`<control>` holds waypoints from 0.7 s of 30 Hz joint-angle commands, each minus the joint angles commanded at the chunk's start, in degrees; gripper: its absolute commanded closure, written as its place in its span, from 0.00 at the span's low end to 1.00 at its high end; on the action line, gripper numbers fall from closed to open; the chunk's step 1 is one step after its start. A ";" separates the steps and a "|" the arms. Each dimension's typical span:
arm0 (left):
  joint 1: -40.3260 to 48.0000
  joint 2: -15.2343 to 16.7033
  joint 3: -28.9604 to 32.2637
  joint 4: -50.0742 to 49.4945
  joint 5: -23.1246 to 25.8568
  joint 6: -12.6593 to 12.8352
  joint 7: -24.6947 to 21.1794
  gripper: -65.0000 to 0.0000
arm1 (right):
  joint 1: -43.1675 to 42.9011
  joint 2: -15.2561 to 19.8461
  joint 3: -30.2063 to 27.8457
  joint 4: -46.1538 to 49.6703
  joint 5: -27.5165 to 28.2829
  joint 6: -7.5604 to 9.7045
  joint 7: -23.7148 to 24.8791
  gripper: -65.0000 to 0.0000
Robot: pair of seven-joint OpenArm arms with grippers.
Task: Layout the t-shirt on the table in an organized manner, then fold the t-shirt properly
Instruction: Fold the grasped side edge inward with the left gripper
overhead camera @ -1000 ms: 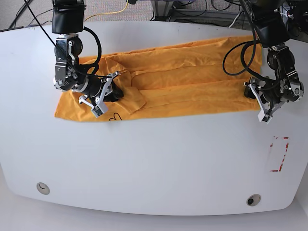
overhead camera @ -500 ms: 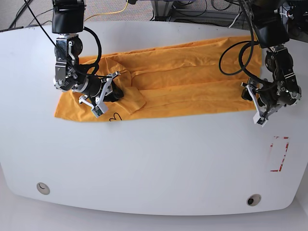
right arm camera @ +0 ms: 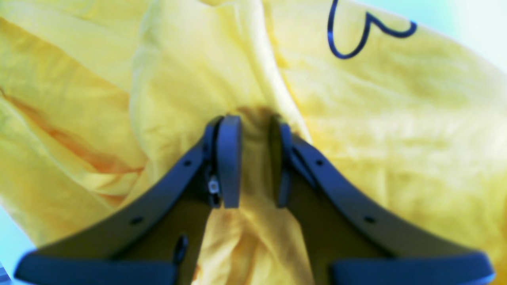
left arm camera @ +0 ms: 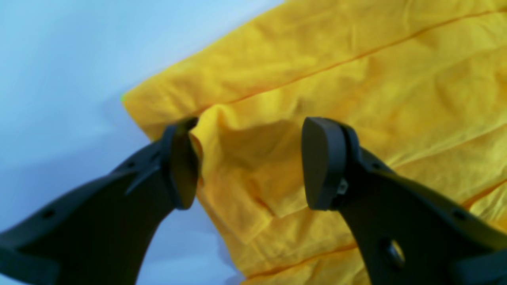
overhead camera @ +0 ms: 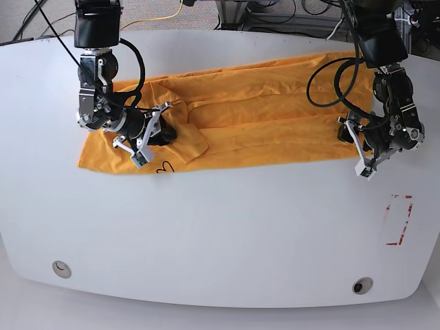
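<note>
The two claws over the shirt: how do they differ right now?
The right gripper is nearly closed, pinching a bunched fold of the t-shirt near its black script. The left gripper is open, straddling the cloth edge at the other end, beside bare table. Both are dark, two-fingered and low over the shirt.

A yellow cable [overhead camera: 161, 16] runs across the grey floor [overhead camera: 199, 12] at about 11 o'clock in the base view, just beyond the far edge. Black cables [overhead camera: 24, 24] lie on the floor toward 10 o'clock, and more dark cables [overhead camera: 313, 14] tangle by metal frame legs [overhead camera: 227, 14] near 1 o'clock.
</note>
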 joint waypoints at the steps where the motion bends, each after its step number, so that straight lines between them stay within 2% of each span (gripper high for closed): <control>1: 0.00 0.00 0.09 0.00 0.00 0.00 0.00 0.44 | 0.00 0.00 0.00 0.00 0.00 0.00 0.00 0.81; 2: 0.00 0.00 0.26 0.00 0.00 0.00 0.00 0.46 | 0.00 0.00 0.00 0.00 0.00 0.00 0.00 0.81; 8: 0.09 0.00 0.97 0.00 0.00 0.00 0.00 0.75 | 0.00 0.00 0.00 0.00 0.00 0.00 0.00 0.81; 10: 0.09 0.00 0.97 0.00 0.00 0.00 0.00 0.81 | 0.00 0.00 0.00 0.00 0.00 0.00 0.00 0.81; 17: 0.26 0.00 0.88 0.00 0.09 0.00 0.00 0.86 | 0.00 0.00 0.00 0.00 0.00 0.00 0.00 0.81; 21: 0.26 0.00 0.88 0.35 0.00 0.00 0.00 1.00 | 0.00 0.00 0.00 0.00 0.00 0.00 0.00 0.81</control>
